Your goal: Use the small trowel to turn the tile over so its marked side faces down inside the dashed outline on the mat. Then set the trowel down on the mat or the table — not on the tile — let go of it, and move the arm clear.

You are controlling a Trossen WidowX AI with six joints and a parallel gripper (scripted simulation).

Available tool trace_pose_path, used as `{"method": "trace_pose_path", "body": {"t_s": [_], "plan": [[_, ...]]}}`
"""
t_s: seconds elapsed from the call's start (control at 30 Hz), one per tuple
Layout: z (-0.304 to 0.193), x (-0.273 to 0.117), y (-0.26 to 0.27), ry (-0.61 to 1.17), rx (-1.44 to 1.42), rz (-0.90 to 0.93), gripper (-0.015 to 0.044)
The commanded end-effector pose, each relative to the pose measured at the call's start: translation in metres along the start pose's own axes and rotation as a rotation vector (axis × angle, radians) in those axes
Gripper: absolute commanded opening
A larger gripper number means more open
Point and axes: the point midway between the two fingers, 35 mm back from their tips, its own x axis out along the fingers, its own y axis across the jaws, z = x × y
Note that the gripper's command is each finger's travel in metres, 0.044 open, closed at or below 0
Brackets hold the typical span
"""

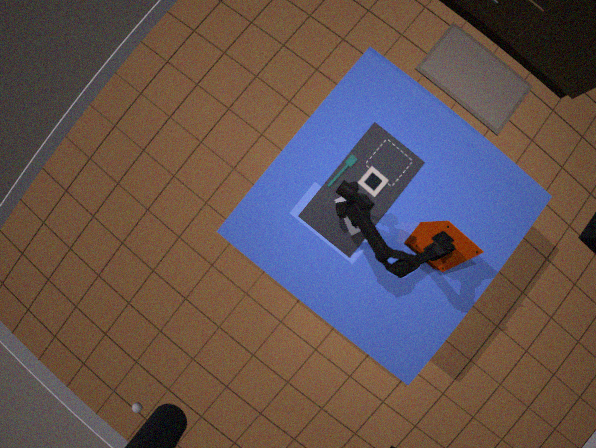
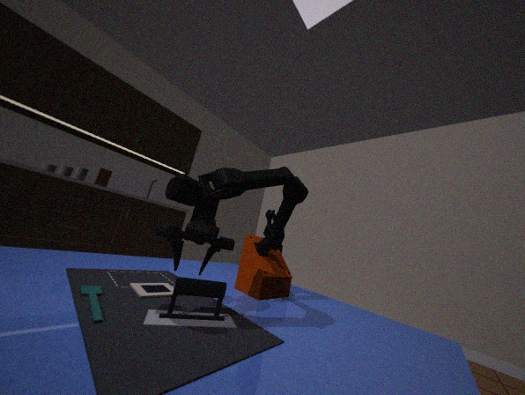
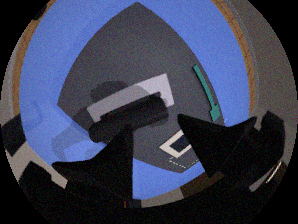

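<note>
Standing empty and over half open, the gripper [image 1: 355,196] [image 2: 188,272] [image 3: 154,121] is being held above the trowel [image 1: 353,228] [image 2: 151,318] [image 3: 161,84], presumably for its raised handle [image 1: 341,212] [image 2: 200,287] [image 3: 129,118] to be grasped.

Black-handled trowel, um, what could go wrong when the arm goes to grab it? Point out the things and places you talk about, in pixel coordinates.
The open tool [image 1: 350,200] [image 2: 188,272] [image 3: 154,121] is above the trowel's handle [image 2: 200,287] [image 3: 135,117], so a crooked descent could knock it over or pinch it off-centre. The tile [image 1: 373,181] [image 2: 156,289] [image 3: 179,144] lies close by, so a swing sideways might nudge it.
</note>
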Motion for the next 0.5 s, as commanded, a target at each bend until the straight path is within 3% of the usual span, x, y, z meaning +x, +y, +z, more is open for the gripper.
{"method": "trace_pose_path", "body": {"t_s": [0.0, 0.47], "plan": [[-0.003, 0.001, 0.005, 0.005, 0.127, 0.005, 0.027], [-0.004, -0.003, 0.018, 0.01, 0.614, 0.005, 0.027]]}}
